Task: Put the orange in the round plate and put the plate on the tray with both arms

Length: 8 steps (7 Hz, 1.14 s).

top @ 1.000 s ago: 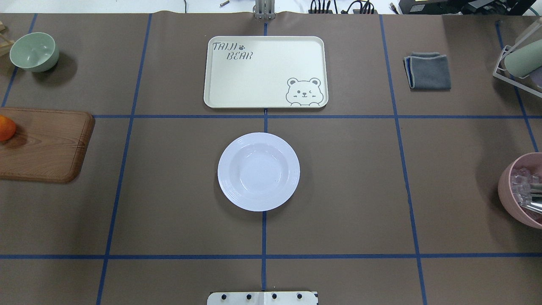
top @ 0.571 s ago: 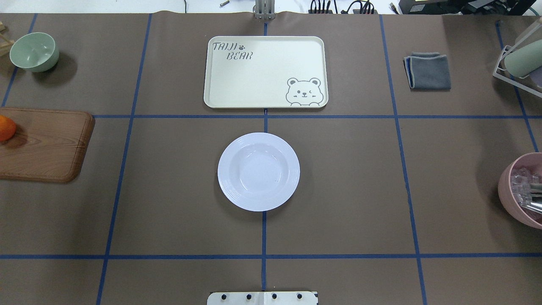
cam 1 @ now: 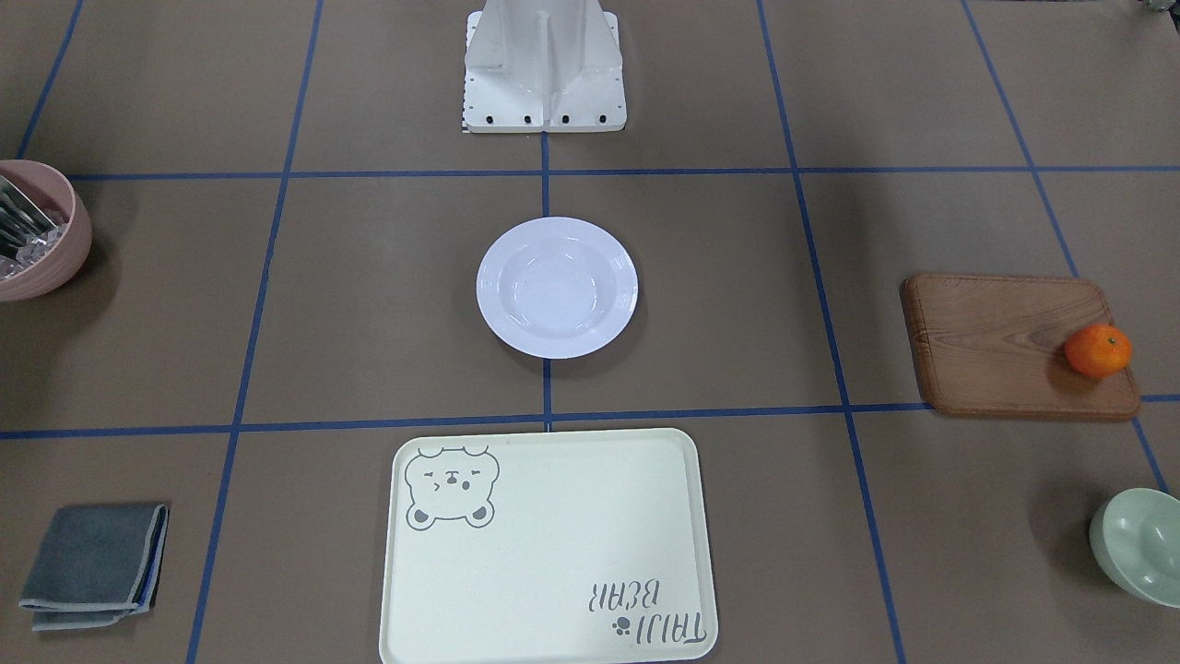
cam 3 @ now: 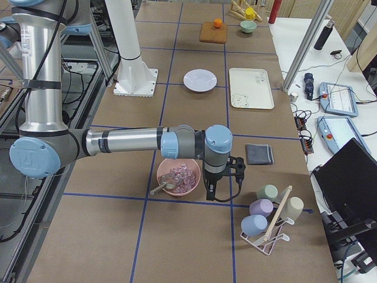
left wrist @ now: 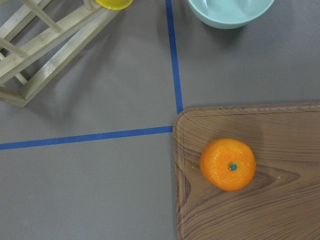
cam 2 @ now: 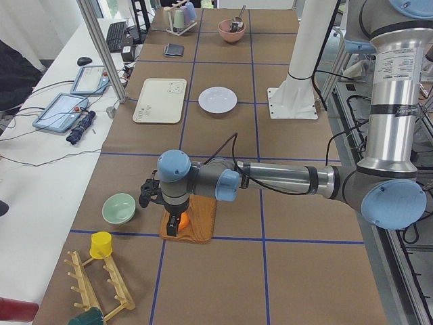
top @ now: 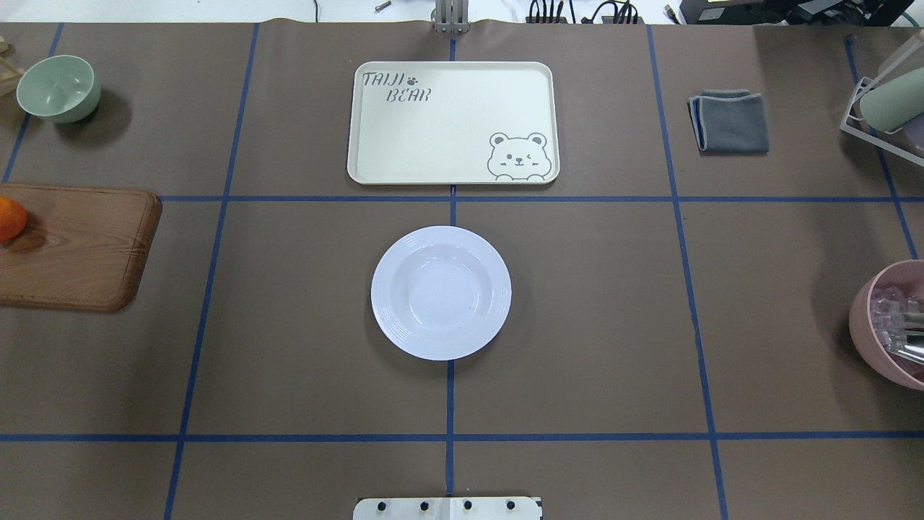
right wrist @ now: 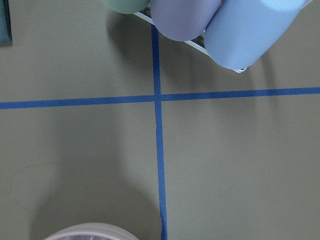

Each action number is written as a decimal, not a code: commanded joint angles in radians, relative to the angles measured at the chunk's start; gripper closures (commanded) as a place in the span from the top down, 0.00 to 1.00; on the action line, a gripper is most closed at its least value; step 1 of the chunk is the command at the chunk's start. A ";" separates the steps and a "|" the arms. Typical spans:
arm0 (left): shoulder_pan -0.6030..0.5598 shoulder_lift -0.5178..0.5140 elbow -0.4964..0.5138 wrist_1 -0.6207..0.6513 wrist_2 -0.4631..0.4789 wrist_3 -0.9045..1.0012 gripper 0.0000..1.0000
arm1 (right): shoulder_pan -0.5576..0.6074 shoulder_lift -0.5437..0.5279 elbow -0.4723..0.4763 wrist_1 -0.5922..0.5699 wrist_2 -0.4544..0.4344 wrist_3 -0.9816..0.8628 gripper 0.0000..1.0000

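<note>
The orange point(left wrist: 228, 164) lies on the wooden board point(left wrist: 280, 210), straight below the left hand point(cam 2: 174, 223). It sits close to one rounded corner of the board, just inside the lip. The left hand shows only from the side, and its wrist camera catches no finger, so I cannot tell whether it is spread or clenched.

Past the board's corner from this hand there is bare worktop point(left wrist: 100, 190). Beyond that stand a pale-green bowl point(left wrist: 230, 10) and a wooden rack point(left wrist: 45, 45), each apart from the board.

The round plate point(top: 441, 292) is well away from both hands, mid-worktop, with open surface all round its rim. The tray point(top: 462, 115) lies near it but not touching, with a blue tape line between them.

The right hand point(cam 3: 212, 190) hangs at the far end, just beside the pink bowl point(cam 3: 178, 177), between it and the mug rack point(cam 3: 268, 218). Again I cannot tell whether its fingers are open or closed. A grey cloth point(cam 3: 259, 154) lies near it.

From overhead, the frame edge cuts off the orange and the pink bowl.
</note>
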 commanded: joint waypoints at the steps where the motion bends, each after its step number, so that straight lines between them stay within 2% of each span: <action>1: 0.059 -0.038 -0.005 -0.005 -0.003 -0.055 0.98 | 0.001 0.026 -0.003 0.000 -0.002 -0.003 1.00; 2: 0.149 -0.064 0.015 -0.008 0.003 -0.201 0.98 | -0.002 0.012 -0.020 0.001 0.004 -0.001 1.00; 3: 0.179 -0.067 0.024 -0.051 0.006 -0.274 0.98 | -0.002 0.020 -0.022 0.003 0.004 -0.001 1.00; 4: 0.229 -0.075 0.082 -0.145 0.041 -0.344 0.98 | -0.002 0.017 -0.025 0.003 0.004 0.010 1.00; 5: 0.262 -0.121 0.157 -0.208 0.078 -0.381 0.98 | -0.002 0.021 -0.025 0.003 0.004 0.011 1.00; 8: 0.265 -0.132 0.225 -0.215 0.080 -0.368 0.98 | -0.005 0.025 -0.029 0.001 0.009 0.013 1.00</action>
